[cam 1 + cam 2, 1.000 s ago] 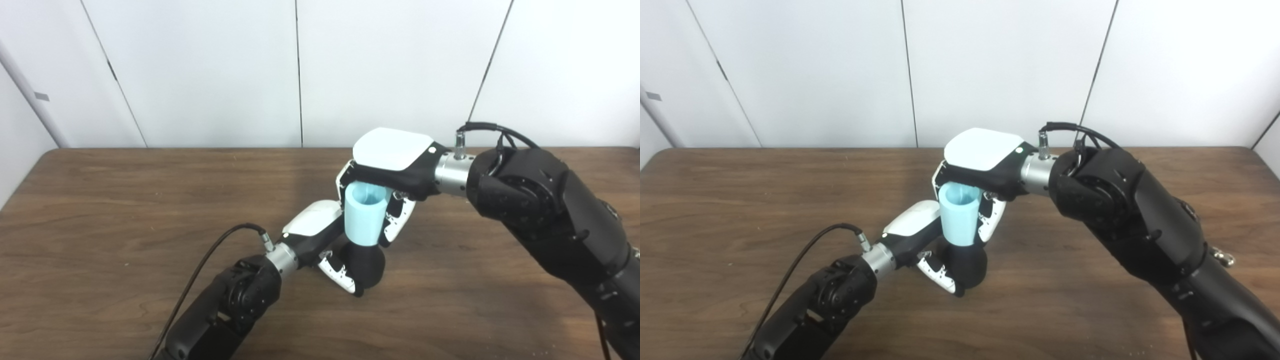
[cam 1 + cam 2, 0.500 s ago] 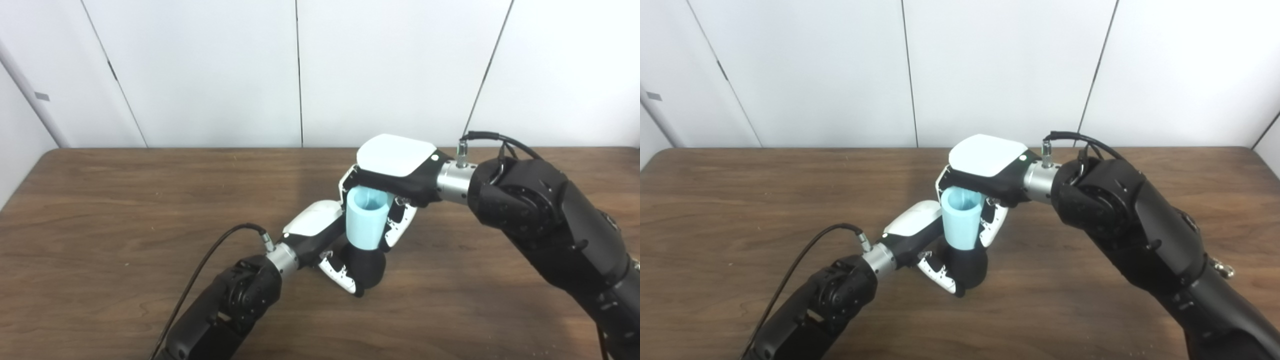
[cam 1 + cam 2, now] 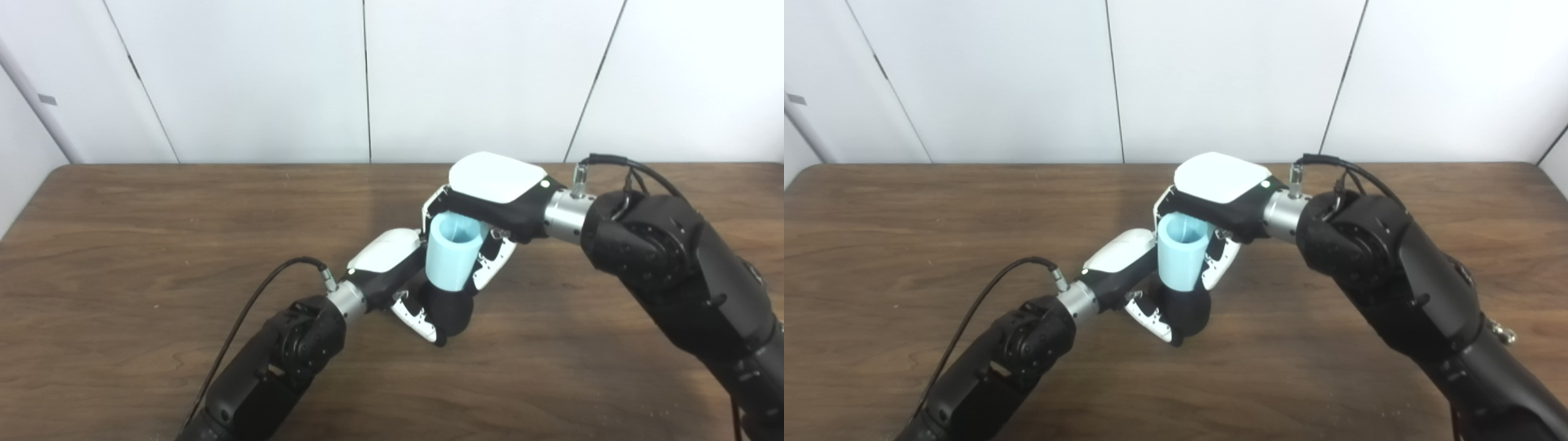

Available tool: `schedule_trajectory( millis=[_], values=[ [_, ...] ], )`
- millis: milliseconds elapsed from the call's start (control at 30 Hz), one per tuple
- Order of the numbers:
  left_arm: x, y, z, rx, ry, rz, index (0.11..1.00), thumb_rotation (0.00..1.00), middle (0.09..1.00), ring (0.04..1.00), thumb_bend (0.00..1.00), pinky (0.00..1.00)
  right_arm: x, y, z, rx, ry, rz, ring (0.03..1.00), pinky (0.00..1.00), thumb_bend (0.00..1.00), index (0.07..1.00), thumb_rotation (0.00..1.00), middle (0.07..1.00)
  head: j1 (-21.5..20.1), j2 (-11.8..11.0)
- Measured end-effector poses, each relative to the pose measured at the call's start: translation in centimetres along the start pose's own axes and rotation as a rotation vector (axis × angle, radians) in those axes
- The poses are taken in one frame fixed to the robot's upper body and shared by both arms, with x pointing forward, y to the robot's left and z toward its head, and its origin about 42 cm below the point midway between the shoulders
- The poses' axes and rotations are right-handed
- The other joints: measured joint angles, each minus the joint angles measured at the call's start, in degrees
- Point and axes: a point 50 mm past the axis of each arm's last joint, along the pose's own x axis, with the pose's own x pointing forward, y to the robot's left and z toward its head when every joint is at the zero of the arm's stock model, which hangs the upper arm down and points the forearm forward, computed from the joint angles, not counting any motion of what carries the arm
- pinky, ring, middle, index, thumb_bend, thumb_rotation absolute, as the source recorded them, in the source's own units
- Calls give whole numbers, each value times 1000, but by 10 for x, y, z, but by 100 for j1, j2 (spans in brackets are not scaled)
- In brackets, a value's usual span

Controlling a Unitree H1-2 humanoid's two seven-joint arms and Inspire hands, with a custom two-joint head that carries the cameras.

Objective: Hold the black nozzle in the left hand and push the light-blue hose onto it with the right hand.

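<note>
The black nozzle stands upright near the middle of the brown table. My left hand is shut around its lower part. The light-blue hose, a short open tube, sits upright over the top of the nozzle, and its lower end hides the nozzle's top. My right hand comes from above and the right and is shut on the hose, with fingers down its right side. The same stack shows in the right eye view: the hose over the nozzle.
White wall panels stand behind the table's far edge. A black cable runs from my left wrist down along the forearm. A small metal fitting sticks out from my right arm.
The camera has tilted, so the whole picture has shifted. My right hand and the hose have come down slightly, so the hose sits lower over the nozzle. My left hand has kept its hold.
</note>
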Motion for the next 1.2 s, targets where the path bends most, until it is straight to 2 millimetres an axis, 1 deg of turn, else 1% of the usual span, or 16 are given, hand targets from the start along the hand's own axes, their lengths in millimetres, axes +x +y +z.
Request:
schedule_trajectory(
  millis=[333,467,500,533,567,600,667,800,900,967,1100,1200],
  values=[
    [0,0,0,-1,1,-1,495,0,466,602,526,1000,0,3,1,6,5,-9,407,368,514,514,0,511,0,18],
    [0,0,0,-1,1,-1,495,0,466,606,526,1000,0,3,1,15,7,-11,392,342,512,542,0,498,0,0],
    [0,0,0,-1,1,-1,495,0,466,606,526,1000,0,2,0,23,9,-11,490,373,679,627,17,601,-9,0],
    [0,0,0,-1,1,-1,495,0,466,606,526,1000,0,2,0,29,9,-11,541,390,764,670,27,655,-9,0],
    [0,0,0,-1,1,-1,495,0,466,606,526,1000,-1,1,0,32,9,-14,623,423,838,725,92,746,-9,0],
    [0,0,0,-1,1,-1,495,0,466,606,526,1000,-2,0,0,32,9,-19,679,459,893,763,140,809,-9,0],
    [0,0,0,-1,1,-1,495,0,466,606,526,1000,-5,-2,1,32,-1,-22,752,557,946,815,190,880,-9,-9],
    [0,0,0,-1,2,-1,495,0,466,606,526,1000,-7,-4,2,32,-38,-32,870,667,995,919,252,975,-18,-35],
    [1,1,0,-1,4,0,495,0,466,607,526,1000,-9,-8,3,0,-68,-59,929,745,1000,974,285,997,-18,-35],
    [1,1,0,-1,4,-1,495,0,466,607,526,1000,-12,-14,0,-10,-70,-95,980,824,1000,998,304,1000,-18,-35],
    [1,1,0,-1,4,-1,495,0,466,607,526,1000,-19,-27,-5,6,-69,-156,999,864,1000,1000,314,1000,-35,-35],
    [1,1,0,-2,4,-2,495,0,466,606,526,1000,-23,-31,-7,28,-78,-177,1000,881,1000,1000,319,1000,-35,-35]
  ],
)
